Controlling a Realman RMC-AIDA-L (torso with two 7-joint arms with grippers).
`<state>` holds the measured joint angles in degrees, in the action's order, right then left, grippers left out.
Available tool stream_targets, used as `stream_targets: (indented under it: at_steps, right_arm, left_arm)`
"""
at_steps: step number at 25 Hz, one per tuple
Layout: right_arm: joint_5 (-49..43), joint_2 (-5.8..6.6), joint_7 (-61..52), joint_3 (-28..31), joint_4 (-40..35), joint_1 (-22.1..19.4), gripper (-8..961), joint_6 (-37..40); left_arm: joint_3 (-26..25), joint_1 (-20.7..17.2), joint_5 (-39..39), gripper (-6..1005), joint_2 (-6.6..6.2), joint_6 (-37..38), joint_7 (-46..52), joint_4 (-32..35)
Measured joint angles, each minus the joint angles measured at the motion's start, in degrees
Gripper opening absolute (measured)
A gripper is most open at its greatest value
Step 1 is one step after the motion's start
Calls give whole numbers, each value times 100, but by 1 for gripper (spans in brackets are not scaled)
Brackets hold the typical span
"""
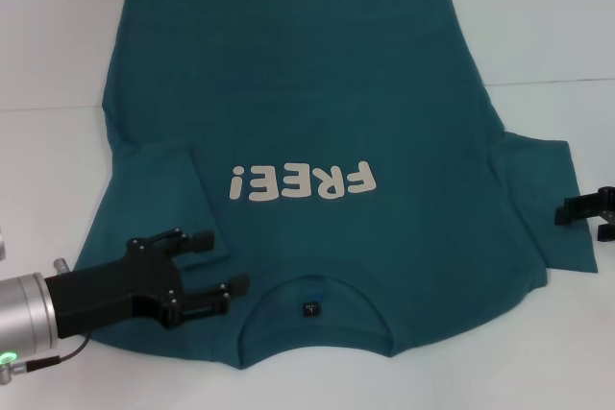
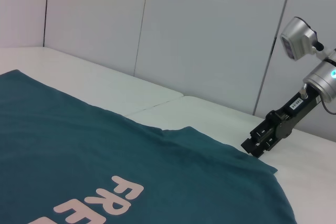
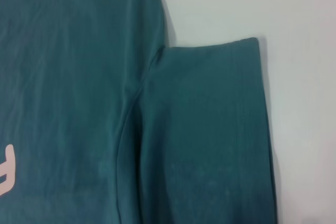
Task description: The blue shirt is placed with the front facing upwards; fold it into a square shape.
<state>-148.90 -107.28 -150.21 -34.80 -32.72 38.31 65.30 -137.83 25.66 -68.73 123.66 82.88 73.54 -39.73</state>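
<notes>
Nearest, the left hand (image 1: 219,260) hovers with fingers apart, holding nothing, over the blue shirt (image 1: 307,93) beside its collar. The shirt lies face-up on the white counter (image 1: 548,26), left sleeve folded inward. Right hand (image 1: 577,216) open at the other sleeve's edge.

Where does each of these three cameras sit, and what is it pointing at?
Head: looks down on the blue shirt; shows the left claw and right claw, both open.
Left wrist: looks across the shirt toward the right claw and the wall.
Right wrist: looks straight down on a sleeve; no claw shows.
All share the shirt.
</notes>
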Motion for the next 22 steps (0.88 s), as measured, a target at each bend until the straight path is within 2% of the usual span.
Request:
stream_targets:
  at_steps: [13,22]
  right_arm:
    - [36,-163,15,-2,12,117,809,-45]
    - [206,-191,349,44,-88,76,578,2]
  left_arm:
    - [-24,-8,0,827,0,0,-6,0]
    - [-25,-8,0,828,0,0,-15,0]
